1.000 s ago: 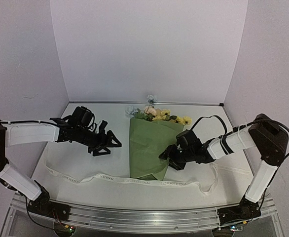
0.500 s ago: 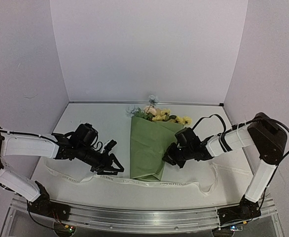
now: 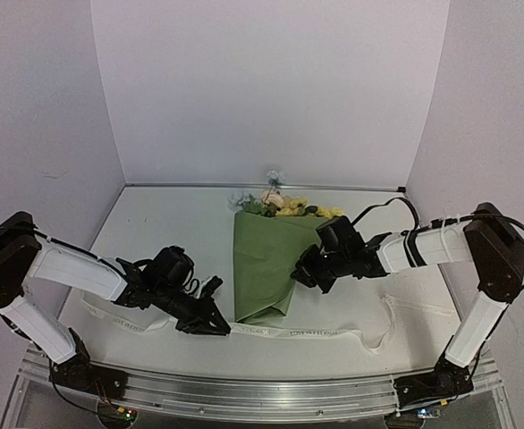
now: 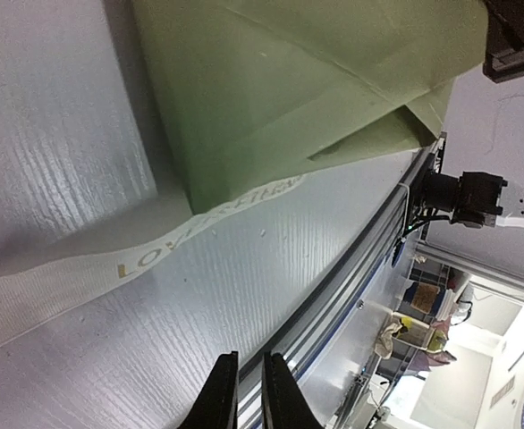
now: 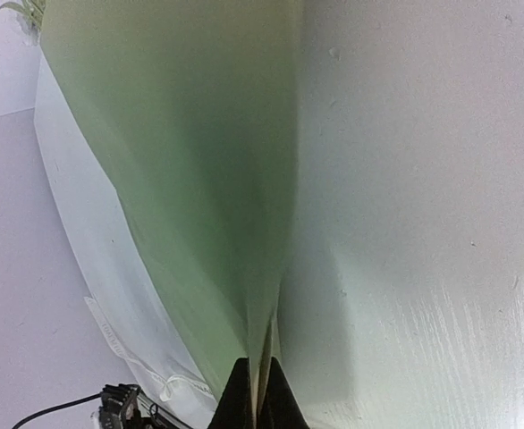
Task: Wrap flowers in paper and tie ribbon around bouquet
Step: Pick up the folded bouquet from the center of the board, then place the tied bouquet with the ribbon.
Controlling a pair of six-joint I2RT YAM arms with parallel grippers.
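White desk [image 3: 155,223]; smooth olive paper [image 3: 262,264] hides most of the flowers [image 3: 284,207]. Right gripper [image 5: 255,393] pinches its edge; left gripper [image 4: 244,393] narrow, empty.

Your paper [image 3: 262,264] is plain olive green. Flowers [image 3: 284,207] at its far rim show pale blue, yellow and pink; the ribbon [image 3: 307,332] at its near tip is cream with gold lettering.
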